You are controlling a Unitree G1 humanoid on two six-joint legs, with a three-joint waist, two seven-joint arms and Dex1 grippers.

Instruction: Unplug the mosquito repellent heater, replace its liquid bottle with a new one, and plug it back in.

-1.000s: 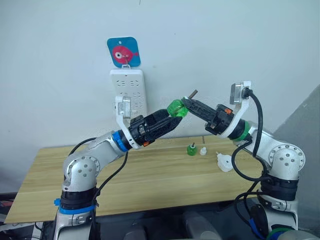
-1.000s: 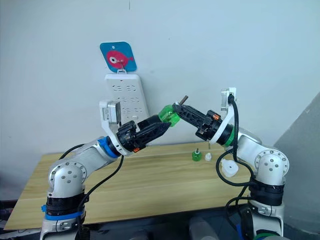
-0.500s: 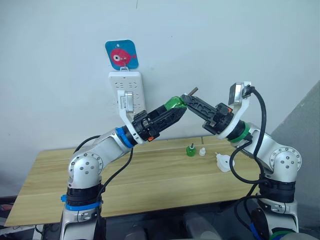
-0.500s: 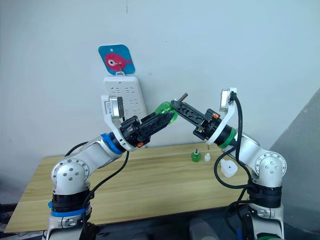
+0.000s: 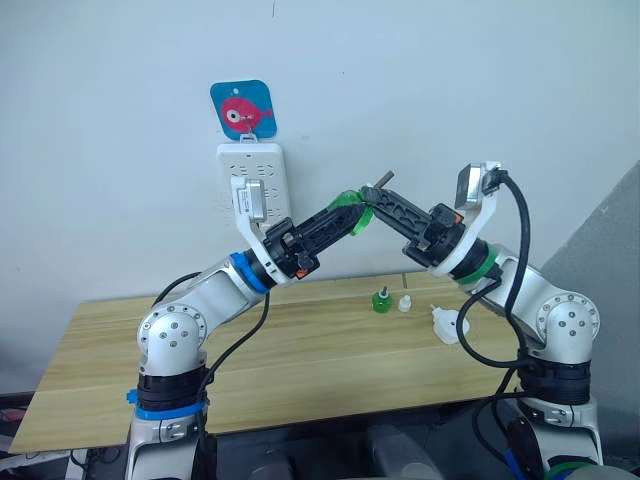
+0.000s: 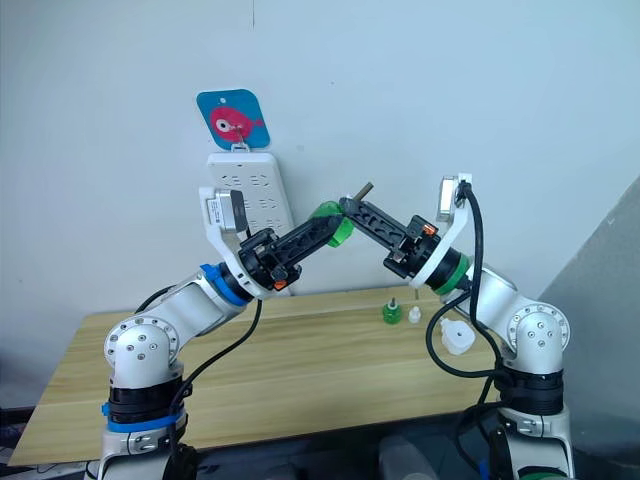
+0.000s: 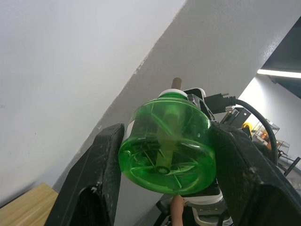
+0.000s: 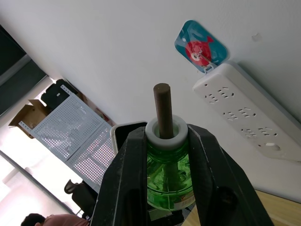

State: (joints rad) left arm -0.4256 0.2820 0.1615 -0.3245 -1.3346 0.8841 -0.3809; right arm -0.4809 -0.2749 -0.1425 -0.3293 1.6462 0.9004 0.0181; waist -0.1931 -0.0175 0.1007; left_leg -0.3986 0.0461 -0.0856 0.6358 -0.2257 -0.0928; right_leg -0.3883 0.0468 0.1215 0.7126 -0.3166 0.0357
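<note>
- The green liquid bottle (image 5: 352,203) is held up in the air between the two arms, in front of the wall and well above the desk (image 5: 300,360); a white collar and a dark wick stick out of its neck.
- The left gripper (image 5: 350,212) has its fingers (image 7: 101,183) closed on the bottle's base, one on each side of the round green bottom.
- The right gripper (image 5: 372,198) has its fingers (image 8: 126,188) clamped around the bottle just below the white collar — both grippers hold the same bottle.
- The mosquito repellent heater (image 5: 449,325) lies unplugged on the desk near its right edge, apart from both grippers.
- A second small green bottle (image 5: 381,299) and a small white cap (image 5: 405,303) stand side by side near the desk's back edge, just beside the heater.
- A white power strip (image 5: 255,185) hangs on the wall behind the left arm, under a blue tag with a pink fish (image 5: 243,108).
</note>
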